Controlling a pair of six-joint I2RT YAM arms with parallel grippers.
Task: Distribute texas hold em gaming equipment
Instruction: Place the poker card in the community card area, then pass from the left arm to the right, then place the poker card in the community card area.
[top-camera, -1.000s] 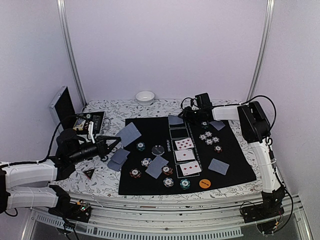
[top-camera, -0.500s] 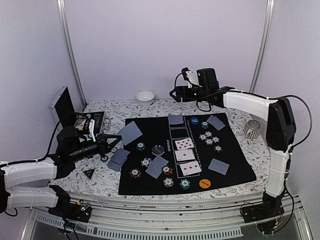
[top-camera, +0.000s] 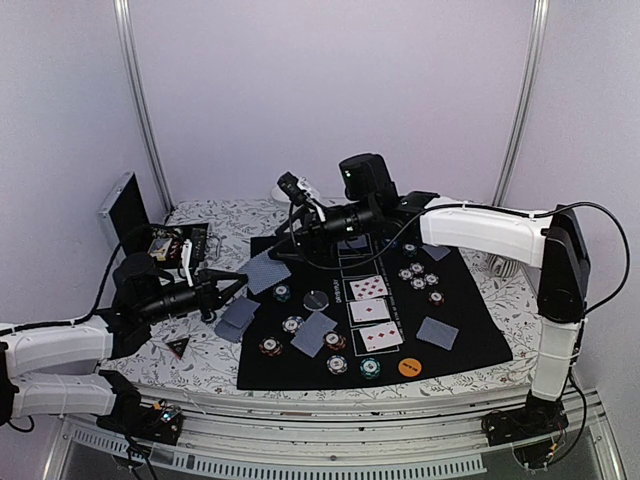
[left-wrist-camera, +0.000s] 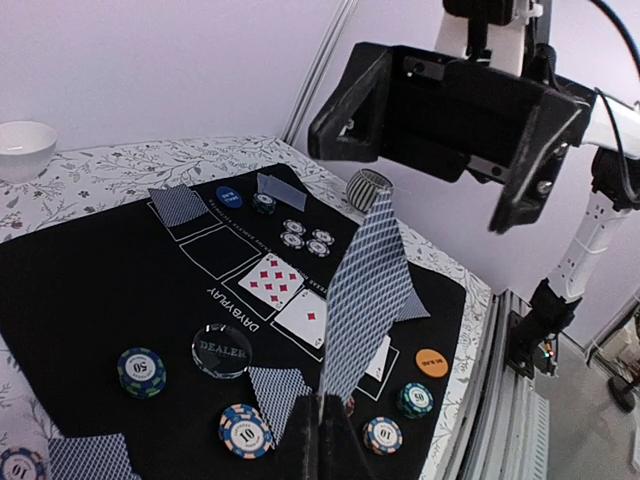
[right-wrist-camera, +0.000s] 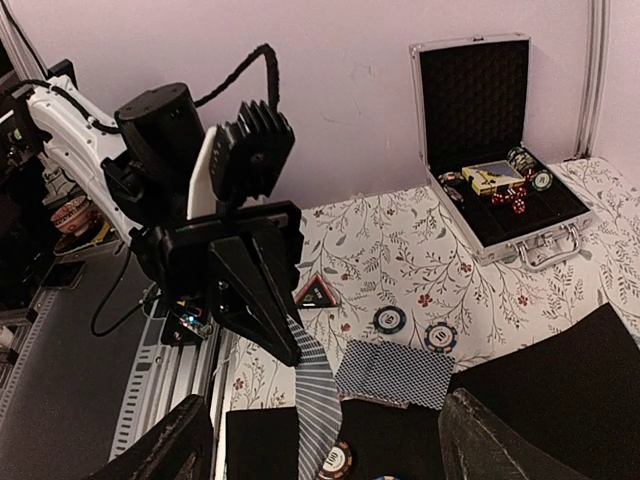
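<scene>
Overhead, three face-up cards (top-camera: 370, 310) lie in a column on the black mat (top-camera: 470, 345). One orange disc (top-camera: 408, 367) sits at the mat's near edge and one triangle marker (top-camera: 178, 347) lies off it on the flowered cloth (top-camera: 225, 365). The left gripper (top-camera: 235, 283) is clamped on one face-down card (top-camera: 264, 268), and the right gripper (top-camera: 285, 243) hangs just beyond that card.

From the left wrist, the held card stands upright, pinched by its lower edge. The right gripper's jaws gape wide near its top, touching nothing.

From the right wrist, two chips (right-wrist-camera: 389, 319) lie on the cloth beside the mat, with one open silver case (right-wrist-camera: 490, 150) behind. The right gripper's jaws stand far apart and empty.
</scene>
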